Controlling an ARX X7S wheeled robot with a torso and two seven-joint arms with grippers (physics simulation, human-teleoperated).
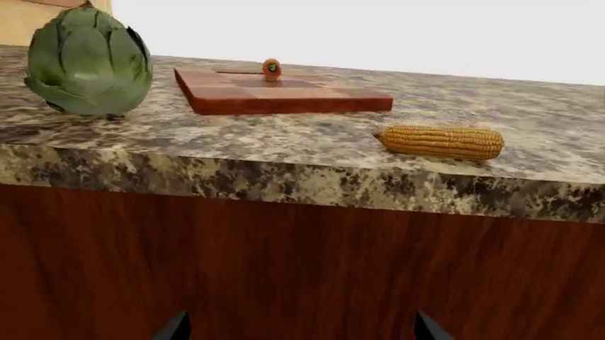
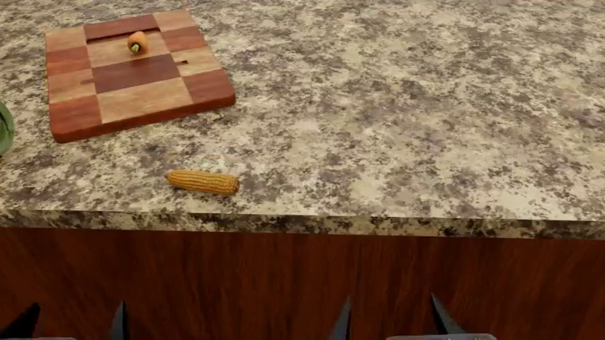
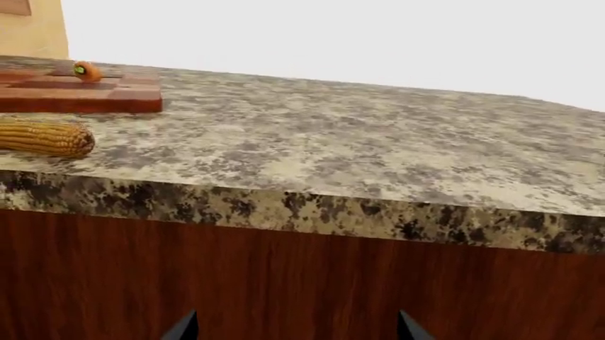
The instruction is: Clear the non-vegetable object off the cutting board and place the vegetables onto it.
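Jaws both apart | carrot piece (image 2: 137, 42) green stub nearward | corn cob (image 2: 202, 182) crosswise

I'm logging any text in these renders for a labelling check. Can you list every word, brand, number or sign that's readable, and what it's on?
None: no view shows any readable text.
The checkered tan and reddish-brown wooden cutting board bears only block pattern and slot grooves.
The small orange carrot-like piece, golden-yellow ridged corn cob and round green layered artichoke carry no labels.
The speckled granite countertop and dark wood cabinet front are unmarked.
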